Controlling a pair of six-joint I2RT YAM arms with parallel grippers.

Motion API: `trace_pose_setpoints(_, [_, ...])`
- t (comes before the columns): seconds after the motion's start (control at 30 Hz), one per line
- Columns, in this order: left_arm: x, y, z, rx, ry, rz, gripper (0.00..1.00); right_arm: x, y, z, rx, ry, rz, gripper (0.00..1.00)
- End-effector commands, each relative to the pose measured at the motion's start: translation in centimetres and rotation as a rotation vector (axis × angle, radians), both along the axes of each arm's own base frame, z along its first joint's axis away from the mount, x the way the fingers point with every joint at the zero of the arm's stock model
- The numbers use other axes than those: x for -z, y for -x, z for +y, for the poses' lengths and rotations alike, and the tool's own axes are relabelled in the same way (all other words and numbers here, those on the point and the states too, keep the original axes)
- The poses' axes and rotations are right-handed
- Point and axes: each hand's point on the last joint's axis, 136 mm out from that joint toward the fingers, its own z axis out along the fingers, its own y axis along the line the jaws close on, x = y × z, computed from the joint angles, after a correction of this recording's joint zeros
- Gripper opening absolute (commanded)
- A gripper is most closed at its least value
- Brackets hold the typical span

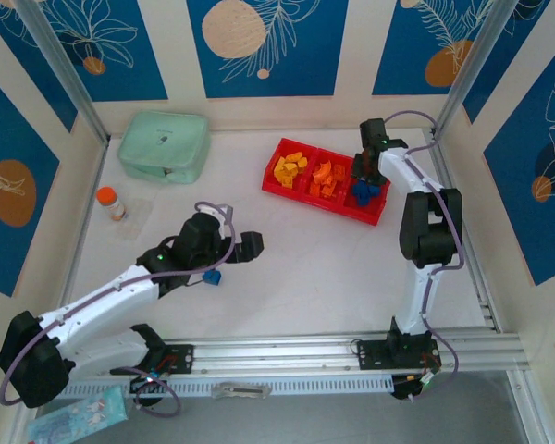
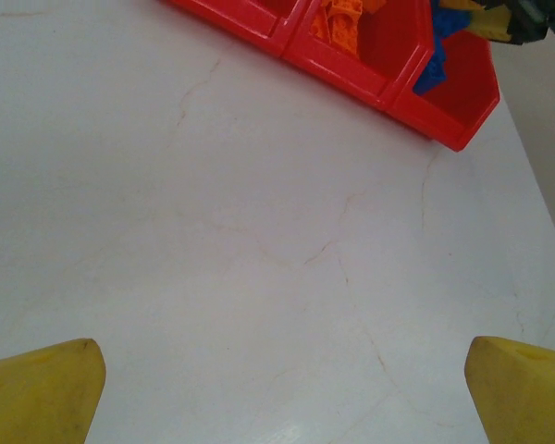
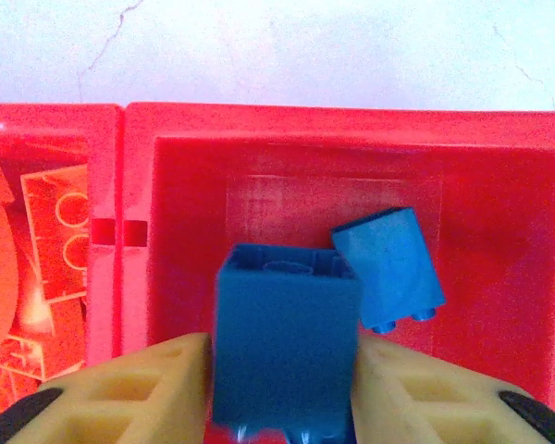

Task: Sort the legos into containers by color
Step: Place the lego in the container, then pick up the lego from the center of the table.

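Note:
The red tray (image 1: 287, 190) lies at the back right. Its compartments hold yellow legos (image 1: 289, 169), orange legos (image 1: 325, 178) and blue legos (image 1: 365, 191). My right gripper (image 1: 365, 176) hangs over the blue compartment. In the right wrist view its jaws (image 3: 282, 388) stand slightly parted, with a blue brick (image 3: 287, 342) between them, blurred at its lower edge. Another blue brick (image 3: 388, 264) lies on the compartment floor. My left gripper (image 1: 245, 246) is open over bare table, its fingers (image 2: 37, 393) wide apart with nothing between them. One blue brick (image 1: 214, 276) lies on the table beside the left arm.
A mint-green zip case (image 1: 165, 145) sits at the back left, with an orange-capped bottle (image 1: 110, 203) in front of it. The metal rail (image 1: 351, 351) runs along the near edge. Walls close in the table on three sides.

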Motion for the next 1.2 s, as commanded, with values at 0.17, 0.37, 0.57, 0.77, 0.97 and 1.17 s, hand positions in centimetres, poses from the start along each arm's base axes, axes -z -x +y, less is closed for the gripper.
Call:
trace_pose_setpoints(0.17, [-2.5, -0.4, 0.6, 0.001, 0.023, -0.051, 0.99, -5.2, 0.4, 1.7, -0.04, 0.0, -0.098, 0.61])
trace_pose_setpoints(0.37, [-3.1, 0.3, 2.0, -0.025, 0.028, -0.067, 0.99, -6.8, 2.7, 6.1, -0.142, -0.008, -0.116, 0.69])
trace_pose_setpoints(0.57, [-3.0, 1.6, 4.1, -0.064, 0.012, -0.069, 0.99, -7.7, 6.3, 13.3, -0.34, -0.036, -0.134, 0.75])
trace_pose_setpoints(0.77, [-2.3, 3.3, 7.0, -0.115, -0.035, -0.063, 0.99, -7.1, 10.3, 21.1, -0.542, -0.054, -0.112, 0.76])
trace_pose_setpoints(0.97, [-1.9, 4.8, 9.8, -0.18, -0.068, -0.064, 0.99, -5.2, 13.7, 29.1, -0.744, -0.116, -0.094, 0.77])
trace_pose_setpoints(1.17, [-1.8, 5.7, 11.4, -0.213, -0.095, -0.06, 0.99, -3.0, 15.2, 36.1, -0.897, -0.126, -0.088, 0.79])
